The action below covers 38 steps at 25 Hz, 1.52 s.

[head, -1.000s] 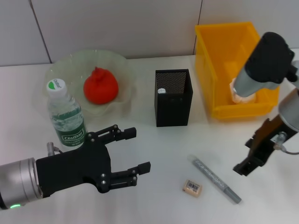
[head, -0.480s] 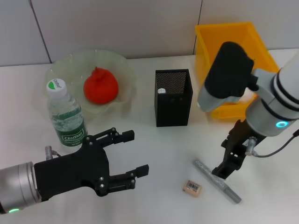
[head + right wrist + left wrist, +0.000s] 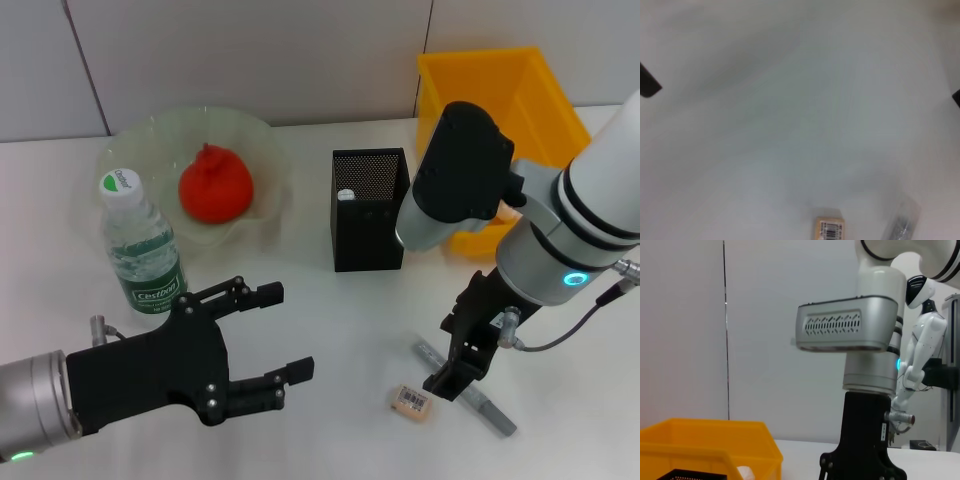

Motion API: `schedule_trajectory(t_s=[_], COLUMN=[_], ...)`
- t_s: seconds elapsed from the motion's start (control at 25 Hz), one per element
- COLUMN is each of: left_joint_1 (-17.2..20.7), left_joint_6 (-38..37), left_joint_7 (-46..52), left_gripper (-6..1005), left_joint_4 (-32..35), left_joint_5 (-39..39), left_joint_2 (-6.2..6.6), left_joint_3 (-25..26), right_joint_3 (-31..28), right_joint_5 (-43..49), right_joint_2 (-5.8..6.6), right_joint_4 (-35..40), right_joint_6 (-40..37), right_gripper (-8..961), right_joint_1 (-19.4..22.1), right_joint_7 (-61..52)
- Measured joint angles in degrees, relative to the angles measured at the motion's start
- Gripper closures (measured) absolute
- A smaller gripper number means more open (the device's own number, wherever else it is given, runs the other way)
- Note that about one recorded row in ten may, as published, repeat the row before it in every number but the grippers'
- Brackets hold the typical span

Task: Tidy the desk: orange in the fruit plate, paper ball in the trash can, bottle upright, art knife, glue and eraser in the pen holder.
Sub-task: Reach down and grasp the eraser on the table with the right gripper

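Note:
The orange (image 3: 214, 184) lies in the fruit plate (image 3: 150, 128) at the back left. In front of the plate the bottle (image 3: 140, 250) stands upright. My left gripper (image 3: 285, 330) hovers open and empty near the front edge, right of the bottle. The black mesh pen holder (image 3: 370, 212) is at the centre, the yellow trash can (image 3: 480, 65) behind my right arm; the paper ball is partly hidden. My right gripper (image 3: 448, 382) hangs open just over the grey art knife (image 3: 495, 414) (image 3: 900, 227), with the eraser (image 3: 411, 401) (image 3: 830, 229) to its left. I cannot make out the glue.
A small white round top (image 3: 345, 195) shows inside the pen holder. The left wrist view shows my right arm to the right of the trash can (image 3: 705, 440). Bare white desk lies between the two grippers.
My right arm has swung from beside the trash can down and to the left, and its gripper now sits over the art knife. My left gripper drifted slightly back toward the front left.

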<state>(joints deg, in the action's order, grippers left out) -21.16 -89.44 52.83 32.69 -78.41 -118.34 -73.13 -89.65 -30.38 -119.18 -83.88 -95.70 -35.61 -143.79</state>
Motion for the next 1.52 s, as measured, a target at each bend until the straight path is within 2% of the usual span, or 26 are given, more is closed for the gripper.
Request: schedule_trajectory(t_s=[0.48, 1.28, 1.52], left_joint_1=[2.08, 2.45, 3.07], left_joint_6=[-0.33, -1.91, -1.91], left_joint_7=[-1.63, -1.62, -1.66], left_gripper=[197, 197, 197], left_joint_4=[0.34, 0.10, 0.31], left_joint_5=[0.11, -0.16, -0.16], left_joint_2=[0.88, 0.57, 0.63], left_joint_3=[0.21, 0.26, 0.26], right_joint_3=[2.26, 4.27, 6.80], right_joint_5=[-1.13, -2.87, -2.92], right_joint_2=[-0.18, -0.17, -0.17], right_joint_4=[2.60, 9.85, 11.24], right_joint_6=[1.88, 3.85, 5.85], right_gripper=[193, 209, 215], right_joint_1=[-0.68, -4.96, -5.60], right_joint_7=[-1.17, -3.09, -4.12])
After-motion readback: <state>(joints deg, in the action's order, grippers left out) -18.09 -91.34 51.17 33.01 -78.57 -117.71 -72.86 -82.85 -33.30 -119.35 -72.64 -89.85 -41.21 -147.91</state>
